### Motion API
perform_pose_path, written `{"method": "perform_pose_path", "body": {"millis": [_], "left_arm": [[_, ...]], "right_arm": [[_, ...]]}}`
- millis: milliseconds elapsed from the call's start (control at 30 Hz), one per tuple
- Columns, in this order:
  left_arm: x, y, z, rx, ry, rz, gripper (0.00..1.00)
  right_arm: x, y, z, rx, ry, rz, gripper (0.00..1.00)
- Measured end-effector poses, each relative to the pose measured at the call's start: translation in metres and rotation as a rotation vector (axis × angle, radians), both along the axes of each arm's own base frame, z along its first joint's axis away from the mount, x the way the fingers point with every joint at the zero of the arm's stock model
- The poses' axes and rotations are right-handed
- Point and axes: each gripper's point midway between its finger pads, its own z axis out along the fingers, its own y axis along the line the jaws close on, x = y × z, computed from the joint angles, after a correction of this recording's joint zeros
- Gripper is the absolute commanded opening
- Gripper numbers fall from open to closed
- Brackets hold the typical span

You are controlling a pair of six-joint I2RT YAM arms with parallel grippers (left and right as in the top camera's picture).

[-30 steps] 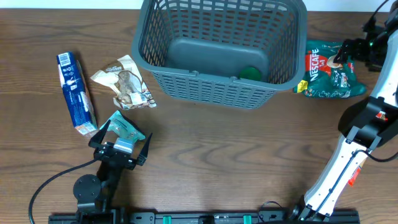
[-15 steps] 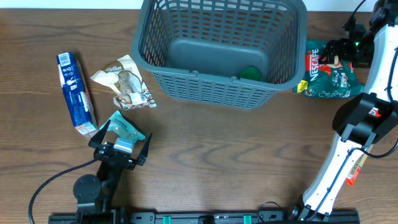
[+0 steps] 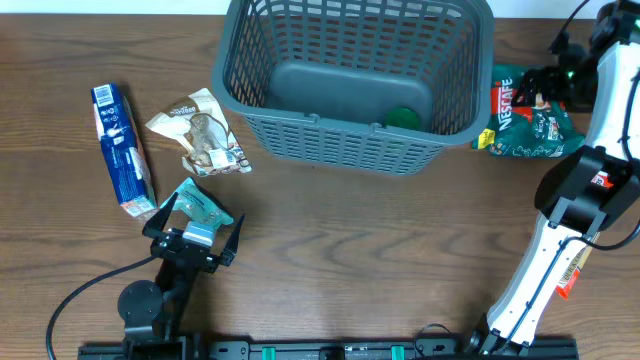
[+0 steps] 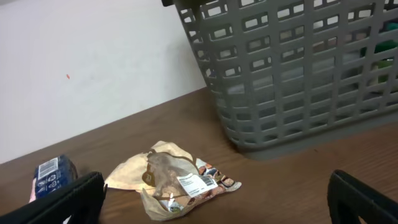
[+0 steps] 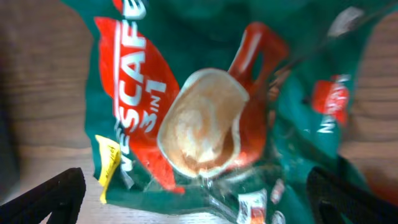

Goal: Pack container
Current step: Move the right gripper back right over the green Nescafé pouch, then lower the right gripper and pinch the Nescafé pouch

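1. While only one small green item (image 3: 404, 117) shows on the floor of the container (image 3: 340, 145), the packing looks barely begun.
2. The container, a dark grey slotted basket, stands upright and open-topped at the far middle of the desk (image 3: 350, 260).
3. Five packets lie outside it: a green Nescafe bag (image 3: 530, 125) just beside its right wall, a crumpled brown snack packet (image 3: 200, 135) near its left corner, a blue packet (image 3: 122, 150) farther left, a teal packet (image 3: 205, 205) at the near left, and a red-orange one by the right arm.
4. The right fingers (image 5: 43, 199) hang spread wide over the Nescafe bag, gripping nothing. That bag appears to be the next one to go in.
5. The left fingers (image 4: 62, 202) are likewise apart and empty, well above the desk by the teal packet, facing the brown snack packet and the basket.
6. On this showing, a grasp, a lift and a drop into the basket are left for each of the five packets.
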Motion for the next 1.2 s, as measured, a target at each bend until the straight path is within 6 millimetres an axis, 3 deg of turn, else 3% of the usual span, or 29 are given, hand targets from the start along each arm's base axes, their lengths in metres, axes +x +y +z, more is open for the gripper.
{"method": "perform_pose_path", "body": {"millis": [267,700,800,900,1100,1167,1200], "left_arm": [[0.000,0.000,0.000,0.000,0.000,0.000,0.99],[0.000,0.000,0.000,0.000,0.000,0.000,0.99],[0.000,0.000,0.000,0.000,0.000,0.000,0.99],[0.000,0.000,0.000,0.000,0.000,0.000,0.99],[0.000,0.000,0.000,0.000,0.000,0.000,0.98],[0.000,0.000,0.000,0.000,0.000,0.000,0.99],[0.000,0.000,0.000,0.000,0.000,0.000,0.99]], "right_arm": [[-0.002,-0.003,-0.047,-0.016,0.034,0.010,0.99],[-0.005,0.001,-0.058,-0.065,-0.020,0.024,0.99],[-0.005,0.002,-0.058,-0.063,-0.027,0.025,0.94],[-0.005,0.003,-0.059,-0.056,-0.029,0.030,0.81],[-0.004,0.012,-0.059,-0.012,-0.039,0.043,0.32],[-0.004,0.012,-0.057,-0.012,-0.043,0.043,0.11],[-0.004,0.011,-0.057,-0.014,-0.043,0.043,0.06]]}}
